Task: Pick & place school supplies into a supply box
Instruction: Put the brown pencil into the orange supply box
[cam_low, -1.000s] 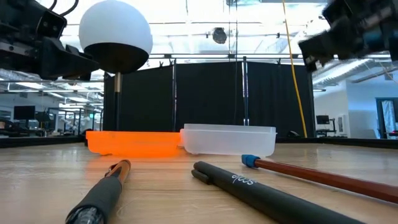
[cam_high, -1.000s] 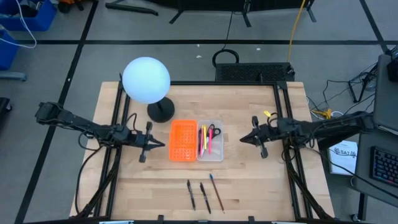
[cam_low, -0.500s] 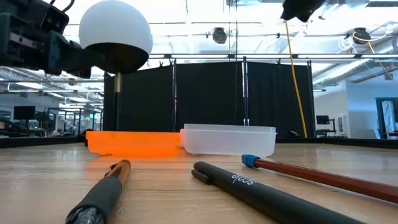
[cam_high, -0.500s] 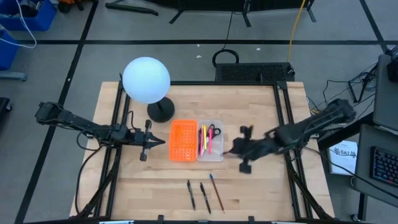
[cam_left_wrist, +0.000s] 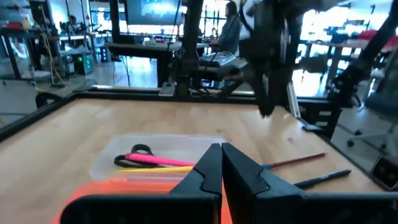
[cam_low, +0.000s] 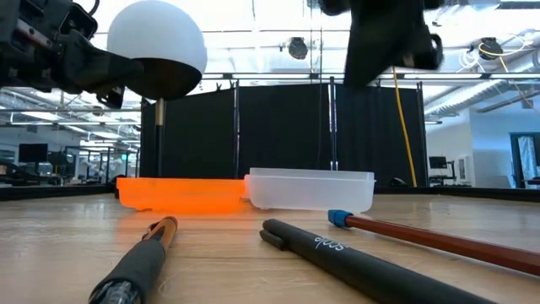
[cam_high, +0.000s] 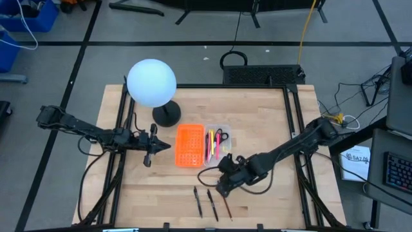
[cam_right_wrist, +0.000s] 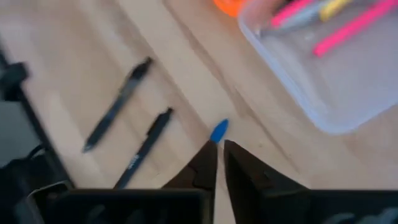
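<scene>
Overhead: the right gripper [cam_high: 222,185], jaws pressed nearly together on nothing, hangs just in front of the supply box [cam_high: 217,162], above the blue-capped end of a brown pencil [cam_high: 224,200]. That pencil lies on the wooden table [cam_high: 270,122] beside two black pens [cam_high: 212,205], all three near the front edge and roughly parallel. The supply box, a clear rounded-corner tray, sits mid-table touching an orange perforated tray [cam_high: 190,145]; inside lie black-handled scissors [cam_left_wrist: 134,154], pink pens [cam_left_wrist: 163,160] and a yellow pencil [cam_left_wrist: 168,168]. The left gripper [cam_high: 162,147], jaws together and empty, waits left of the orange tray. A white globe lamp [cam_high: 151,82] stands behind.
</scene>
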You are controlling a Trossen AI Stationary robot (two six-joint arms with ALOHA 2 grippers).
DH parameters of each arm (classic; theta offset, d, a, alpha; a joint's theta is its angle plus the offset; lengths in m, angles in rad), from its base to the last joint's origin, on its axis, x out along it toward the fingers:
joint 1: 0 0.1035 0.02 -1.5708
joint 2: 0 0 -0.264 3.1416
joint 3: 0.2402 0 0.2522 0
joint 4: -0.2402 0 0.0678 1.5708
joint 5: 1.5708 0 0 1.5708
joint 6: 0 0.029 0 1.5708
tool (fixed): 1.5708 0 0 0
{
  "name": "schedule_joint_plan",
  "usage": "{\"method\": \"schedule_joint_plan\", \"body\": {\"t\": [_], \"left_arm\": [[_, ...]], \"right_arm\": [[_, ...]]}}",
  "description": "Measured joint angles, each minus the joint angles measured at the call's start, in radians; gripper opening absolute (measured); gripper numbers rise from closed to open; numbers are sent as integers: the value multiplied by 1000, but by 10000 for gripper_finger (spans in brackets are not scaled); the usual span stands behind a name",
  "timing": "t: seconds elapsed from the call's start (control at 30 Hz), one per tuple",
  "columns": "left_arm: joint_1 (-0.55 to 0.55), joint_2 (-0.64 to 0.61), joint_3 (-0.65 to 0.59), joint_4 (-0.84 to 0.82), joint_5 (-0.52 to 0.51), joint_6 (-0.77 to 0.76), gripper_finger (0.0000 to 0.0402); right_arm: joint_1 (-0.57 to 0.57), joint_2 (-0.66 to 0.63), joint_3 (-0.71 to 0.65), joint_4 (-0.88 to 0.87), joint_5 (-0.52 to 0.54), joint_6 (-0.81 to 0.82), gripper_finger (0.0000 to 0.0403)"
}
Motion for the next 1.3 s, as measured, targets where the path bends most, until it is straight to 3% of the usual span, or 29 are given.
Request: {"method": "schedule_joint_plan", "body": {"t": [0.2,0.43,1.03,1.3], "left_arm": [[-1,0,0,-9,1,-96,19],[-1,0,0,-69,44,-87,19],[-1,0,0,-52,45,-30,19],[-1,0,0,-48,45,3,19]], "right_arm": [[-20,85,0,33,-4,132,97],[-52,150,0,67,-82,251,164],[-46,203,-1,110,-79,270,155],[-40,296,5,139,-97,236,155]]}}
